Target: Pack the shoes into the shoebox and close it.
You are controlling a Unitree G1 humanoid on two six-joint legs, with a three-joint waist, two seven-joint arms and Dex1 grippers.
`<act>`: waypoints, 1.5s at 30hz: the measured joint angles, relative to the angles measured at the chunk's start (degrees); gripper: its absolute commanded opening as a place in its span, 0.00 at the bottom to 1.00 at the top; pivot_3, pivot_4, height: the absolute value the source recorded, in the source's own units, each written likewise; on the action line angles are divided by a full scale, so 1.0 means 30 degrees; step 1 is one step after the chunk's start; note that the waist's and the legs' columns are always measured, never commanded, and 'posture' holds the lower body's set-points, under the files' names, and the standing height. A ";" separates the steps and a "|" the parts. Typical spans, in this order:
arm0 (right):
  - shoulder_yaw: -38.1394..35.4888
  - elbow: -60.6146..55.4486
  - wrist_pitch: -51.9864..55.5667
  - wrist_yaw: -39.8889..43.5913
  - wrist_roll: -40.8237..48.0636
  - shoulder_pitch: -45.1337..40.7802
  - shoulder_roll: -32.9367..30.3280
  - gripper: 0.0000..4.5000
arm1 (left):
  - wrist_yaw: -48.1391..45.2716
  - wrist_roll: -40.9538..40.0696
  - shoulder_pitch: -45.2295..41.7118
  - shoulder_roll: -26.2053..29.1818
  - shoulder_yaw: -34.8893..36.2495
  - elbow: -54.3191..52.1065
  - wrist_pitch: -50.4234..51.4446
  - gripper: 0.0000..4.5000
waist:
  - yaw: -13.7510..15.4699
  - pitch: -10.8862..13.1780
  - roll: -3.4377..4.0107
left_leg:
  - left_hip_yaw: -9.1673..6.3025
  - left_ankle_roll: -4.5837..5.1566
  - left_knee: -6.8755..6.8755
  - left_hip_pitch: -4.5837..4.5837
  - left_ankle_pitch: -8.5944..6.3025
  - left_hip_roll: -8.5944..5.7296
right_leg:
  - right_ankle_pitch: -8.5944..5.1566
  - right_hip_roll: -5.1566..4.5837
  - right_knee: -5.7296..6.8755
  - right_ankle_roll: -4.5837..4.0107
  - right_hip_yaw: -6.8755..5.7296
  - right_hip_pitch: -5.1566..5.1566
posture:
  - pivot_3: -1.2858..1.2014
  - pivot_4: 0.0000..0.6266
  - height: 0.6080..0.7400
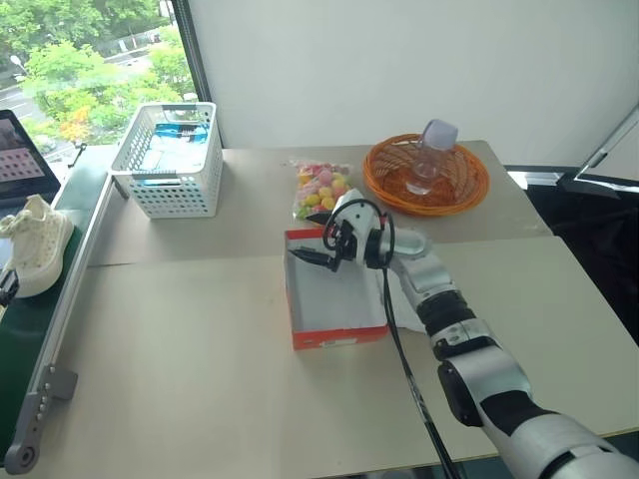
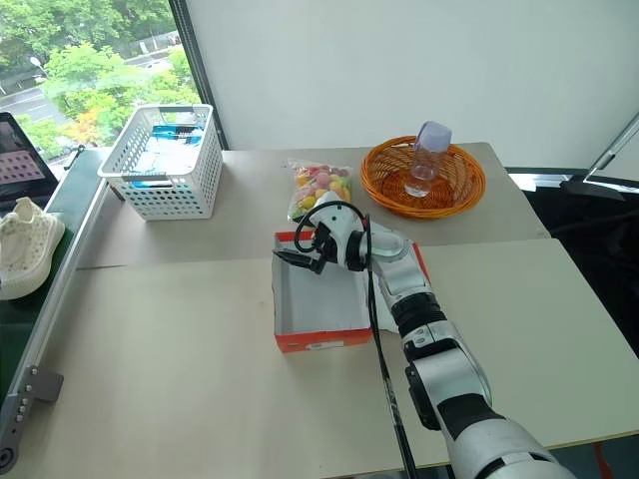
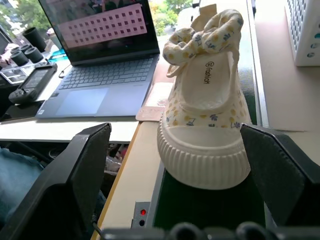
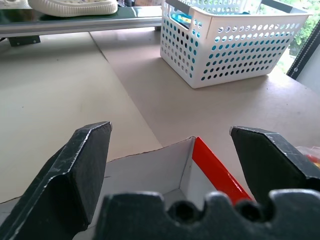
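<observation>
One cream-white shoe (image 1: 35, 244) stands on a green belt (image 1: 25, 339) beyond the table's left edge. In the left wrist view the shoe (image 3: 205, 115) sits right ahead of my left gripper (image 3: 175, 132). That gripper is open, one black finger (image 3: 82, 167) on each side of the shoe and neither touching it. The red-orange shoebox (image 1: 334, 299) lies open in the middle of the table, its white inside showing. My right gripper (image 1: 318, 244) hovers open over the box's far left corner (image 4: 190, 160), holding nothing.
A white lattice basket (image 1: 170, 160) stands at the back left of the table. A bag of sweets (image 1: 321, 190) lies behind the box. An orange wicker tray (image 1: 459, 190) holds a clear bottle (image 1: 429, 155). A laptop (image 3: 100, 60) sits left of the belt.
</observation>
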 measured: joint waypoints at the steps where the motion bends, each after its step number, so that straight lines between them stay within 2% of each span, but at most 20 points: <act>1: 0.0000 -0.0022 0.0010 -0.0007 0.0000 0.0049 -0.0008 1.00 | -0.0161 -0.0016 -0.0204 0.0044 -0.0168 0.0405 0.0143 0.97 | -0.0002 0.0000 0.0000 | 0.0000 -0.0002 -0.0002 0.0000 0.0000 0.0001 | 0.0001 0.0001 0.0001 -0.0003 -0.0001 -0.0002 | 0.52 0.24 1.00; 10: -0.0001 -0.0127 0.0028 -0.0015 0.0000 0.0083 -0.0072 1.00 | -0.0964 -0.0261 -0.1399 0.0264 -0.1008 0.2899 0.0768 0.97 | 0.0008 0.0000 -0.0001 | 0.0003 -0.0006 -0.0003 -0.0001 0.0002 -0.0005 | 0.0003 -0.0008 0.0004 -0.0005 -0.0004 -0.0005 | 0.52 0.24 1.00; 15: 0.0009 -0.0231 0.0082 0.0002 -0.0002 0.0087 -0.0211 1.00 | -0.1168 -0.0493 -0.1750 0.0245 -0.1061 0.3379 0.0765 0.69 | 0.0103 0.0003 0.0006 | 0.0000 -0.0042 -0.0010 0.0011 0.0023 0.0014 | 0.0008 -0.0014 0.0035 -0.0026 -0.0048 0.0003 | 0.52 0.24 1.00; 17: 0.0011 -0.0439 0.0208 0.0011 -0.0003 0.0093 -0.0213 1.00 | -0.1180 -0.0663 -0.1974 0.0221 -0.1055 0.3606 0.0766 0.50 | 0.0120 0.0003 0.0007 | -0.0001 -0.0197 -0.0013 0.0012 -0.0054 0.0021 | 0.0016 -0.0015 0.0036 -0.0039 -0.0063 0.0005 | 0.52 0.24 1.00; 22: 0.0015 -0.0806 0.0364 0.0027 -0.0021 0.0177 -0.0447 1.00 | -0.0952 -0.0717 -0.2406 0.0065 -0.1065 0.3792 0.0628 0.19 | 0.0140 0.0003 0.0006 | -0.0017 -0.0207 -0.0014 0.0015 -0.0042 0.0027 | 0.0018 -0.0005 0.0045 -0.0047 -0.0098 0.0017 | 0.52 0.24 1.00; 25: 0.0027 -0.0930 0.0400 0.0035 -0.0023 0.0351 -0.0543 1.00 | -0.0853 -0.0799 -0.2470 -0.0116 -0.1076 0.3609 0.0616 0.00 | 0.0172 0.0003 0.0006 | -0.0022 -0.0108 -0.0014 0.0015 0.0021 0.0027 | 0.0017 -0.0004 0.0050 -0.0048 -0.0105 0.0021 | 0.52 0.24 1.00; 33: 0.0057 -0.1238 0.0473 0.0008 -0.0023 0.0373 -0.0560 1.00 | -0.0482 -0.1117 -0.2788 -0.0960 -0.1249 0.2235 0.0787 0.00 | 0.0363 0.0002 -0.0002 | -0.0030 -0.0073 -0.0014 -0.0012 0.0046 0.0025 | 0.0016 -0.0008 0.0037 -0.0046 -0.0118 0.0022 | 0.52 0.24 1.00; 39: -0.0209 -0.1574 0.1591 -0.0012 0.0379 0.0376 -0.0569 1.00 | -0.0075 -0.2593 -0.4486 -0.1944 -0.2514 -0.2549 0.2596 0.00 | 0.0626 0.0019 -0.0095 | -0.0053 -0.0085 -0.0009 -0.0083 0.0055 0.0018 | 0.0029 -0.0006 0.0020 -0.0027 -0.0129 0.0003 | 0.52 0.24 1.00; 42: -0.1277 -0.2616 0.4043 -0.0126 0.2264 0.0239 -0.0236 1.00 | 0.0304 -0.4111 -0.6657 -0.2581 -0.3516 -0.6056 0.3663 0.00 | 0.0614 0.0028 -0.0123 | -0.0073 -0.0086 0.0007 -0.0112 0.0061 0.0008 | 0.0042 -0.0003 0.0014 -0.0009 -0.0123 0.0003 | 0.52 0.24 1.00; 45: -0.3106 -0.4063 0.8244 -0.0985 0.4907 -0.0468 -0.0036 1.00 | 0.0458 -0.4983 -0.8180 -0.3372 -0.5175 -0.8723 0.4437 0.00 | 0.0564 0.0029 -0.0121 | -0.0074 -0.0082 0.0007 -0.0112 0.0062 0.0000 | 0.0046 -0.0001 0.0018 -0.0002 -0.0110 0.0004 | 0.52 0.24 1.00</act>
